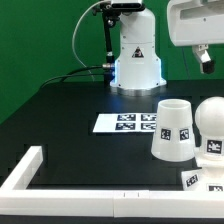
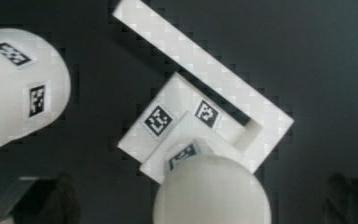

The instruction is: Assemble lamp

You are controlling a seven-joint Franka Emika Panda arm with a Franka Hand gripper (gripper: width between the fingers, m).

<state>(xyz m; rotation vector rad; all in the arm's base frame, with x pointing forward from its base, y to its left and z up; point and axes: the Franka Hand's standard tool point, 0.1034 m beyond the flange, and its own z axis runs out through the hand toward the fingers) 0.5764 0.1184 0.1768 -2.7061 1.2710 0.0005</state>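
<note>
The white rounded bulb point(image 1: 212, 125) stands upright at the exterior view's right, next to the tapered cup-like shade point(image 1: 172, 128). The blocky base point(image 1: 200, 182) lies in front of them, partly cut off by the frame edge. My gripper point(image 1: 206, 63) hangs open well above the bulb, holding nothing. In the wrist view the bulb point(image 2: 211, 185) sits between my two dark fingers point(image 2: 34, 195), with the tagged base point(image 2: 190, 120) beyond it and the shade point(image 2: 16, 85) to one side.
The marker board point(image 1: 128, 122) lies flat in the table's middle. A long white rail point(image 1: 60, 190) runs along the front edge and turns at the exterior view's left; it also shows in the wrist view point(image 2: 194, 55). The robot's pedestal point(image 1: 135, 60) stands at the back.
</note>
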